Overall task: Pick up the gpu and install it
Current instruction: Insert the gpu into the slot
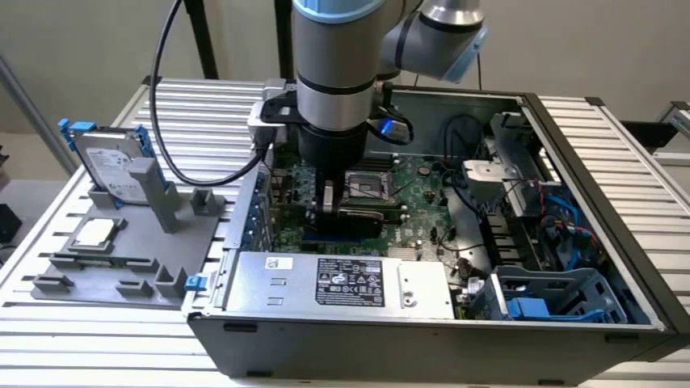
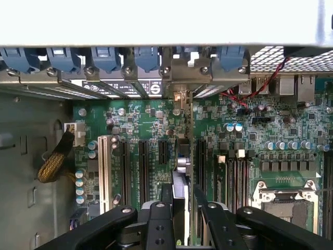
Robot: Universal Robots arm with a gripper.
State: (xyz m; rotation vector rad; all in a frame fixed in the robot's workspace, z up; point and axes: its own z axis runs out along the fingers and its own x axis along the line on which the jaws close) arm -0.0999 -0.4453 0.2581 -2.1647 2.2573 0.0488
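The gpu (image 2: 180, 182) stands edge-on over the motherboard (image 2: 250, 130).

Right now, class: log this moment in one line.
gripper: shut on card | place: over the green board inside the computer case

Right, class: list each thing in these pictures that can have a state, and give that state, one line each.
tool, shut on the gpu.
gpu, held on edge over the motherboard; seated or not, cannot tell.
computer case, open, inside exposed.
hard drive, standing upright in the grey holder.
processor chip, lying flat on the grey holder.
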